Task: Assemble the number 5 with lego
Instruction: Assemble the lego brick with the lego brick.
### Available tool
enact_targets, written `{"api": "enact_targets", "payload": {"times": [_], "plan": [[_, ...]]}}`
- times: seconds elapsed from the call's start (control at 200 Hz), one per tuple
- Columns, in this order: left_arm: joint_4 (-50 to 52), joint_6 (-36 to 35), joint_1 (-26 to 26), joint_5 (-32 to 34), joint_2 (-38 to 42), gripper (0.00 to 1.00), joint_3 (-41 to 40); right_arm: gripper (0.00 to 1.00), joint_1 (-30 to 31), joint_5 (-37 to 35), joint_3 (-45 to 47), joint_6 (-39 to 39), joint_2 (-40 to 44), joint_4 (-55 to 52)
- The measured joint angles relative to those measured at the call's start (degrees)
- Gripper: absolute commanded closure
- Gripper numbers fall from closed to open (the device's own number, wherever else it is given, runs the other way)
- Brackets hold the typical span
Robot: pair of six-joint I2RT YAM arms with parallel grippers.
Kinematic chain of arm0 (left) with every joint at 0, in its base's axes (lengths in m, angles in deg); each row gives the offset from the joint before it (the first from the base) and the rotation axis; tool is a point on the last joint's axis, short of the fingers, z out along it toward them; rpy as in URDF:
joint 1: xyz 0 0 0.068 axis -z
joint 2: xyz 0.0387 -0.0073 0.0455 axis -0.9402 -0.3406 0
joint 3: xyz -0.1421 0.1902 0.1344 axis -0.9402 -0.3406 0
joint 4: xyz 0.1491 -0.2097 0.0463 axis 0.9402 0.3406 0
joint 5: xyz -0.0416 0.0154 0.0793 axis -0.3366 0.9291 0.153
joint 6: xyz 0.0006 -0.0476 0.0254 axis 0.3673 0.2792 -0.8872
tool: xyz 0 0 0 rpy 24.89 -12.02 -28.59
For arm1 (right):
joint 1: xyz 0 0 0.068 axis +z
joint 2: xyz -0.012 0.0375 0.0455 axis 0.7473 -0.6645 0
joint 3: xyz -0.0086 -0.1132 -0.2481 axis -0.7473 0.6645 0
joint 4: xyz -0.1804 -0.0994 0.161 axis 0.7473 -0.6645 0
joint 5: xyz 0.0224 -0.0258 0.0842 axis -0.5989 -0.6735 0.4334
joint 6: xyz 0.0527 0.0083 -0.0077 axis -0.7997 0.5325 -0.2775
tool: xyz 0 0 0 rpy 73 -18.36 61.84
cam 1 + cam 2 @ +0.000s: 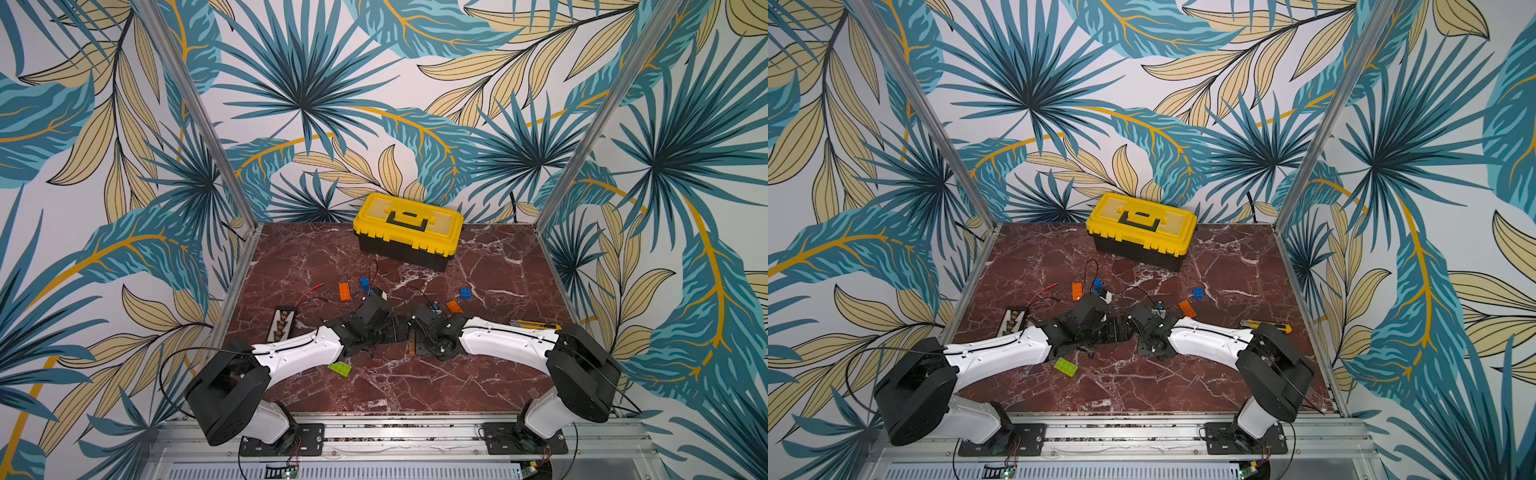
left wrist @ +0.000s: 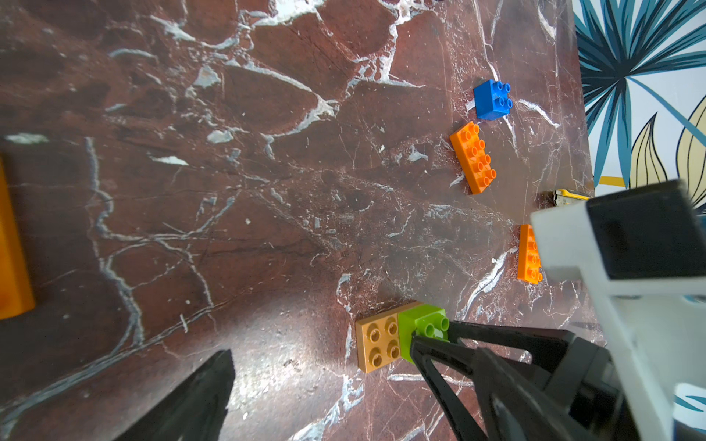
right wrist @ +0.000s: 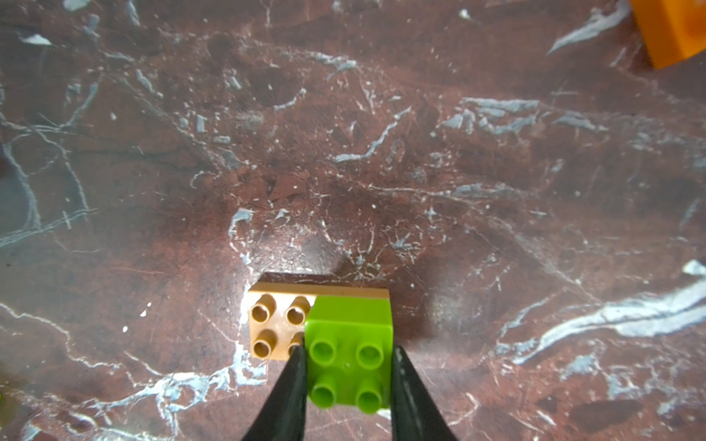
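Observation:
A small lime green brick (image 3: 349, 324) sits on one half of a tan brick (image 3: 275, 324) that lies on the marble table. My right gripper (image 3: 349, 351) is shut on the green brick, one finger on each side. In the left wrist view the same tan brick (image 2: 378, 345) and green brick (image 2: 424, 322) show, and my left gripper (image 2: 344, 382) hangs wide open beside them, holding nothing. Both top views hide this stack under the two wrists meeting mid-table. Loose lego: orange bricks (image 1: 344, 291) (image 1: 454, 306), blue bricks (image 1: 364, 283) (image 1: 465, 293), a lime green oblong (image 1: 339, 368).
A yellow-and-black toolbox (image 1: 407, 230) stands at the back of the table. A utility knife (image 1: 536, 325) lies by the right arm. A black-and-white strip (image 1: 284, 324) and red-black wires (image 1: 316, 289) lie at the left. Another orange brick (image 2: 529, 254) is half hidden by the right wrist.

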Motion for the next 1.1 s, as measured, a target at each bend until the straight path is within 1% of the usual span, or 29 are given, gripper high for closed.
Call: {"api": "enact_targets", "payload": {"times": [0.29,0.355,0.461,0.496,0.536,0.566,0.631,0.696,0.951,1.101], "plan": [[0.09,0.22,0.0,0.13,0.0,0.0,0.0,0.86,-0.13,0.04,-0.02,-0.09,-1.09,0.94],[0.42,0.44,0.0,0.57,0.0,0.0,0.0,0.85,-0.42,0.5,-0.02,-0.02,-1.09,0.96],[1.75,0.81,0.0,2.21,0.13,0.0,-0.02,0.76,-0.94,1.46,-0.04,0.2,-0.87,0.96],[2.19,0.92,0.0,2.67,0.46,0.0,-0.11,0.7,-1.07,1.75,-0.04,0.35,-0.61,1.07],[2.6,1.03,0.0,3.1,1.01,0.0,-0.24,0.6,-1.25,2.08,-0.04,0.57,-0.26,1.11],[2.69,1.11,0.0,3.72,1.55,0.0,-0.39,0.59,-1.36,2.29,-0.09,0.76,-0.15,1.07],[2.71,1.33,0.0,4.72,2.8,0.0,-0.7,0.59,-1.66,2.93,-0.09,1.31,-0.79,0.7],[2.71,1.51,0.0,5.35,3.67,0.0,-0.79,0.53,-1.86,3.19,-0.44,1.88,-1.36,-0.13],[2.75,1.51,0.0,6.08,4.0,0.0,-0.79,0.52,-2.03,3.34,-2.47,3.15,-1.36,-3.39],[2.75,1.49,0.0,6.08,4.0,0.0,-0.79,0.59,-2.05,3.17,-2.62,3.17,-0.98,-3.63]]}}
